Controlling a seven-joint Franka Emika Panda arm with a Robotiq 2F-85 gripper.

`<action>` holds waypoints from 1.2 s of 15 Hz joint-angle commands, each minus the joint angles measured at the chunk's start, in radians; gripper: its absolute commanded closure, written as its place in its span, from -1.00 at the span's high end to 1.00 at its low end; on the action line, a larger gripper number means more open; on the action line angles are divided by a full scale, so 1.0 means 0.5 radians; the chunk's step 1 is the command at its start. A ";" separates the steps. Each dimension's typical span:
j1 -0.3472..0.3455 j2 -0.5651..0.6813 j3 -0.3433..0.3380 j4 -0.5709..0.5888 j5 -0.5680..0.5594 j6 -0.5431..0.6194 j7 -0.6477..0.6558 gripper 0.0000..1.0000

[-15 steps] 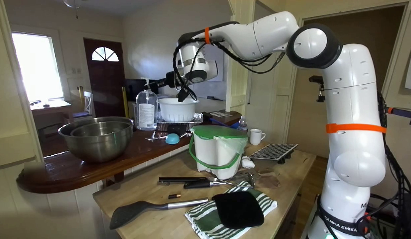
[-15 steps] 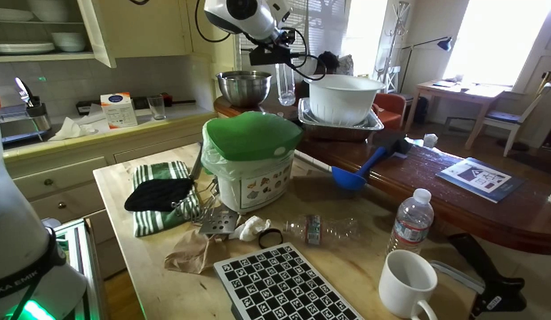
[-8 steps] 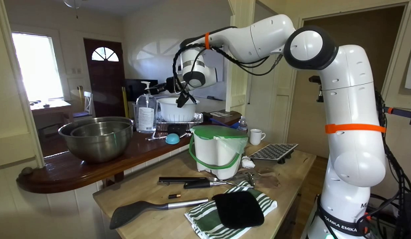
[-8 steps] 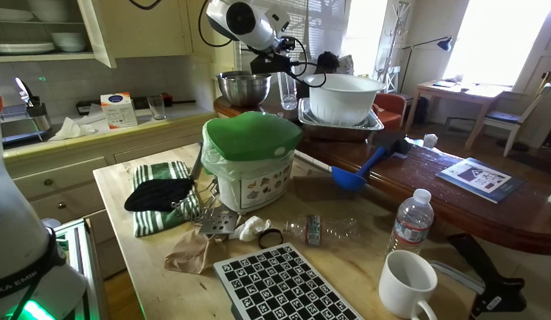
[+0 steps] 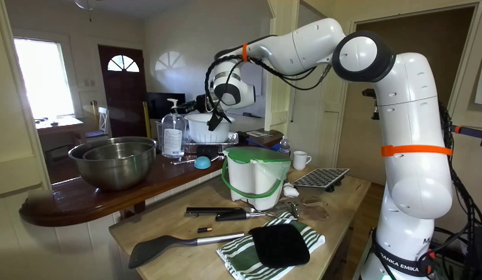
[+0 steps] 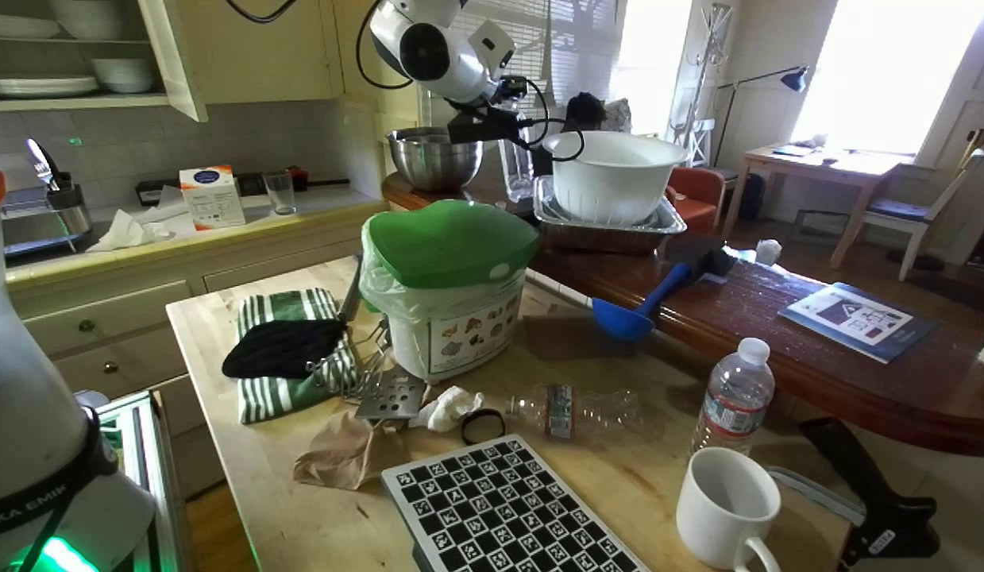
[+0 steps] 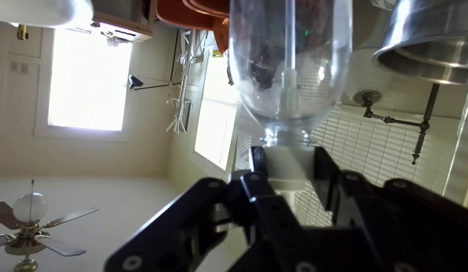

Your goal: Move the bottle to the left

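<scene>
Pump btl [image 5: 173,136] lowered, arm [image 5: 363,56] arched, end effector [image 7: 289,156] near-horiz., gripping collar [image 7: 286,164]

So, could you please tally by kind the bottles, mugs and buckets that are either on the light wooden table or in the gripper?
Bottles: 3 (pump bottle held in the gripper, upright water bottle, lying water bottle)
Mugs: 1 (white mug)
Buckets: 1 (green-topped bucket)
Total: 5
</scene>
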 commanded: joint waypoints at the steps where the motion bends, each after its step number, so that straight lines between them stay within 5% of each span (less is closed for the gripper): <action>1: 0.000 -0.023 -0.010 -0.055 0.114 -0.015 -0.127 -0.81; 18: -0.010 -0.055 0.052 -0.133 -0.100 -0.016 0.367 -0.81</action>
